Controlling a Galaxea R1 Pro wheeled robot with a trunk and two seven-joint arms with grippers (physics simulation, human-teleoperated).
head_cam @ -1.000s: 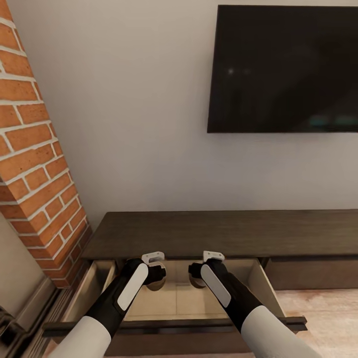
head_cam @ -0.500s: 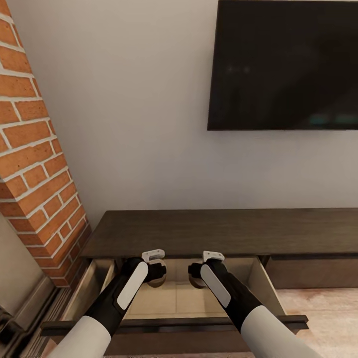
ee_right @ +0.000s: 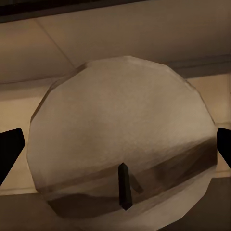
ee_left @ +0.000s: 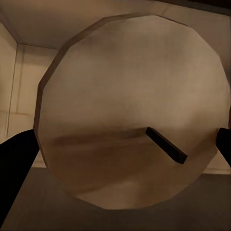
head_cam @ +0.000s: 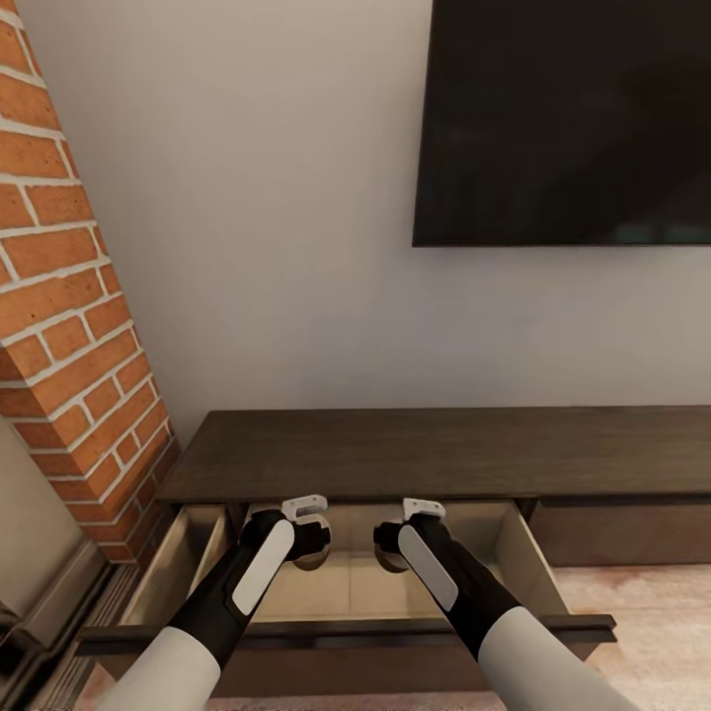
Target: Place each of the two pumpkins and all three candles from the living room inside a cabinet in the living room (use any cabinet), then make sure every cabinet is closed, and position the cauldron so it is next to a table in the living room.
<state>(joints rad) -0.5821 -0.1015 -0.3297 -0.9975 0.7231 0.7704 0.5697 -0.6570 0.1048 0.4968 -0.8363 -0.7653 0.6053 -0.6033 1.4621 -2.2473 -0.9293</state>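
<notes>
No writing or labels can be seen. A short round brownish-grey candle [ee_left: 130,110] with a thin dark wick is gripped between the dark fingers [ee_left: 17,168] of the left tool [head_cam: 310,549]. A second candle of the same kind [ee_right: 122,149] is gripped by the right tool [head_cam: 390,549]. Both are held over the pale smooth inside of the pulled-out drawer of the long dark-brown wooden cabinet [head_cam: 444,454]. A flat black screen [head_cam: 563,118] is hung on the plain grey wall. Rough red bricks [head_cam: 59,296] are seen at the left.
</notes>
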